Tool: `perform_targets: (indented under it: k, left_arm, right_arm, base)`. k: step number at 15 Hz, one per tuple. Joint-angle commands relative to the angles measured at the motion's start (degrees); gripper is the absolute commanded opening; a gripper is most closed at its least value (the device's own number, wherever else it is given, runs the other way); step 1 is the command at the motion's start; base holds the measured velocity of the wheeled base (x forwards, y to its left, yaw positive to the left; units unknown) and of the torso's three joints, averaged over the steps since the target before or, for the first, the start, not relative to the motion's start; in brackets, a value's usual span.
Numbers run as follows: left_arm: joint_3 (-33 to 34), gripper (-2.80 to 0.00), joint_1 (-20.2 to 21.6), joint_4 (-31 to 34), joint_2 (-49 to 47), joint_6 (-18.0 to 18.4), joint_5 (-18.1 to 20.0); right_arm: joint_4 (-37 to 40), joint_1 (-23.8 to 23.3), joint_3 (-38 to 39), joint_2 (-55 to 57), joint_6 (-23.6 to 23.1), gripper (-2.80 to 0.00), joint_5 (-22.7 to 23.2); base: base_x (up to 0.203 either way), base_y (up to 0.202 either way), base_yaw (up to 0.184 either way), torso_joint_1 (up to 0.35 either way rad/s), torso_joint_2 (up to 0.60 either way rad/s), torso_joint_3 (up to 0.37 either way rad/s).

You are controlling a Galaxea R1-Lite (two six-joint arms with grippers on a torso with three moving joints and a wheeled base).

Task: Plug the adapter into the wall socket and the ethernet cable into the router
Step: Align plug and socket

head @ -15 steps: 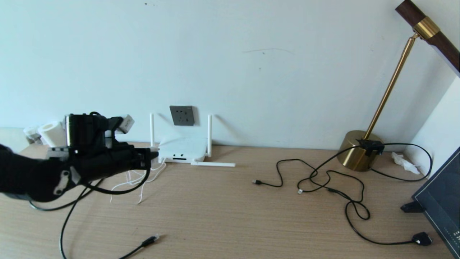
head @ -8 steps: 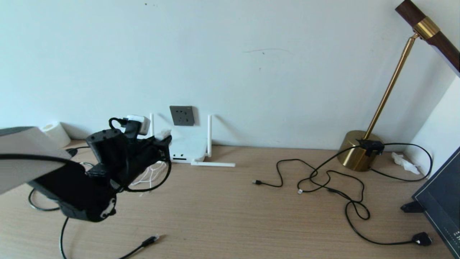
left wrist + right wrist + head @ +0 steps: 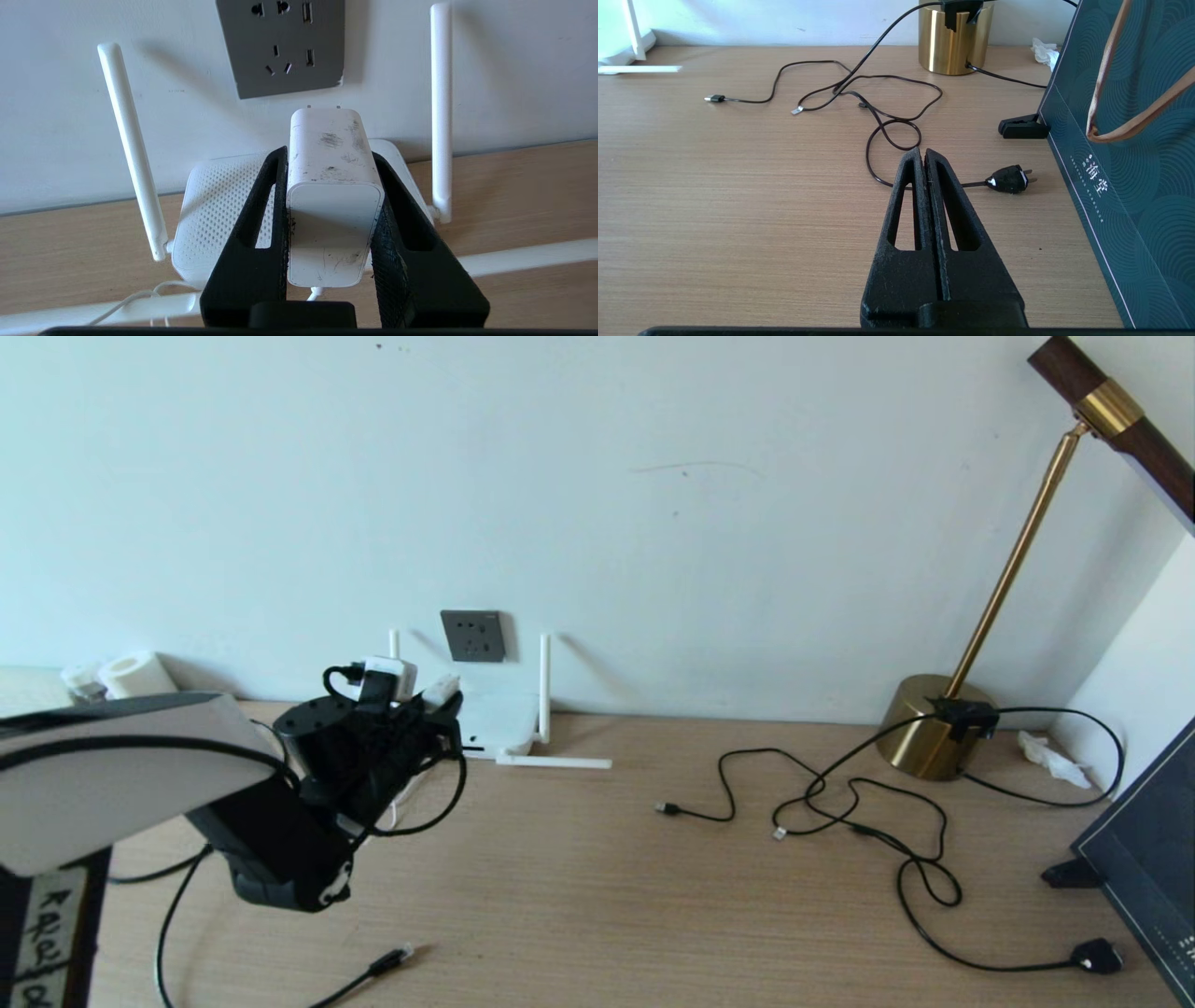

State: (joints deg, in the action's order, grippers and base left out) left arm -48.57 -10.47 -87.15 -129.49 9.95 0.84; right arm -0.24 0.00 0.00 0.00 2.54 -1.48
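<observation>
The wooden table [image 3: 597, 896] carries the router [image 3: 495, 723] just beyond the left pincer [image 3: 411, 695]. The ethernet cable [image 3: 387, 959] lies below it. Well to its right sprawl thin black cords [image 3: 840, 803], a brass lamp base [image 3: 929, 726], and a black plug [image 3: 1097, 956].

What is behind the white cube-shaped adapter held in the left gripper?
Behind the white cube-shaped adapter stand the flat white router and the dark grey wall socket. The router's middle is covered.
</observation>
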Motion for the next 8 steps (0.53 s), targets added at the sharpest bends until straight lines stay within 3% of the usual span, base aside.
perform_targets:
  k: [1,4,8]
  left_arm:
    - [-2.3,-2.80,-0.1,-0.5,-2.2,0.0,0.0]
    - [-6.4,-2.80,-0.1,-0.5,-3.6,0.1,-0.3]
    - [-10.2,-2.80,-0.1,-0.5,-5.3,-1.9,-3.5]
  right_arm:
    - [0.0,0.0,0.0,0.0,0.0,-2.80,0.0]
    - [0.0,0.0,0.0,0.0,0.0,-2.80,0.0]
    - [0.0,0.0,0.0,0.0,0.0,-2.80,0.0]
  base:
    - [0.000,0.000,0.000,0.000,0.00,0.000]
    - [0.000,0.000,0.000,0.000,0.00,0.000]
    - [0.000,0.000,0.000,0.000,0.00,0.000]
